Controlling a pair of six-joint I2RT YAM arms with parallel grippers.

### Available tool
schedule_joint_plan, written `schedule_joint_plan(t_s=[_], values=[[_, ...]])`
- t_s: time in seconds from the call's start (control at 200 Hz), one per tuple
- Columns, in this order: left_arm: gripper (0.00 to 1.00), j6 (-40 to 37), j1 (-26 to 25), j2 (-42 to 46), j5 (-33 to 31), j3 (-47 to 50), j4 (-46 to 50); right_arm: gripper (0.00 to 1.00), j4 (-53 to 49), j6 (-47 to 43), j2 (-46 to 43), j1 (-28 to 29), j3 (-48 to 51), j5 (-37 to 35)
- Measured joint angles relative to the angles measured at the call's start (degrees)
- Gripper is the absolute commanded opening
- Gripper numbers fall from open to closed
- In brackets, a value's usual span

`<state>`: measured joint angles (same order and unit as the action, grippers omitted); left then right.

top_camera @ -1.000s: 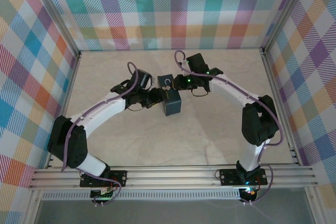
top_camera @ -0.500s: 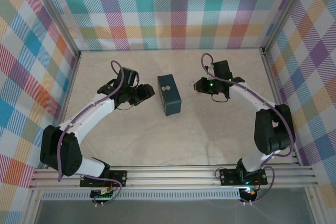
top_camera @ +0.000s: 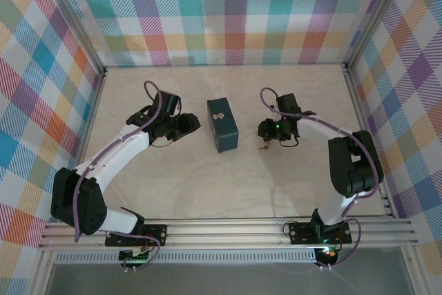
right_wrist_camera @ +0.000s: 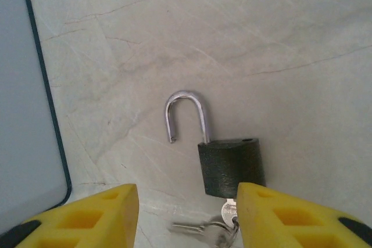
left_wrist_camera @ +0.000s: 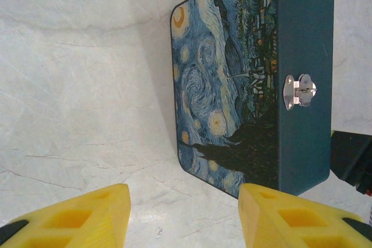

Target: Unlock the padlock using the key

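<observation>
The padlock point(right_wrist_camera: 231, 166) lies flat on the table, a dark squarish body with its silver shackle point(right_wrist_camera: 186, 114) swung free at one end. The key point(right_wrist_camera: 229, 208) sticks in the body's bottom, partly behind my right finger; a spare key point(right_wrist_camera: 192, 226) hangs off its ring. My right gripper point(right_wrist_camera: 187, 213) hovers open just over the padlock, touching nothing. From above, the padlock point(top_camera: 263, 146) is hidden under the right gripper; the keys are a small speck below it. My left gripper point(left_wrist_camera: 183, 213) is open and empty, left of the box point(top_camera: 190, 124).
The dark blue swirl-painted box point(top_camera: 222, 124) stands mid-table between the arms, its silver latch point(left_wrist_camera: 299, 91) on the side face in the left wrist view. Its edge point(right_wrist_camera: 35, 103) is at the left of the right wrist view. Checked walls enclose the table.
Both grippers drew back from the box a second ago. Since then the right gripper has swung nearer and lower, and the padlock now lies on the table under it. The left gripper moved left, away from the box.
</observation>
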<state>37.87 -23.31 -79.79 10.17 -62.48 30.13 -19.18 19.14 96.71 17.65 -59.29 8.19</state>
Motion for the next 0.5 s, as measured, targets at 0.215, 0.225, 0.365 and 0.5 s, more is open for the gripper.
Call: schedule_joint_plan(t_s=[0.215, 0.225, 0.365, 0.5], values=[[0.52, 0.0, 0.92, 0.07, -0.87, 0.0, 0.0, 0.7, -2.99, -2.86, -5.18, 3.72, -6.58, 1.73], [0.52, 0.0, 0.94, 0.07, -0.9, 0.0, 0.02, 0.7, -2.89, -2.75, -5.51, 4.28, -6.93, 1.9], [0.52, 0.0, 0.96, 0.04, -1.31, 0.0, 0.07, 0.93, -0.57, -3.41, -8.85, 11.54, -9.05, 2.56], [0.52, 0.0, 0.96, 0.04, -1.49, 0.0, 0.76, 1.0, 0.04, -3.69, -8.81, 16.46, -9.51, 1.95]])
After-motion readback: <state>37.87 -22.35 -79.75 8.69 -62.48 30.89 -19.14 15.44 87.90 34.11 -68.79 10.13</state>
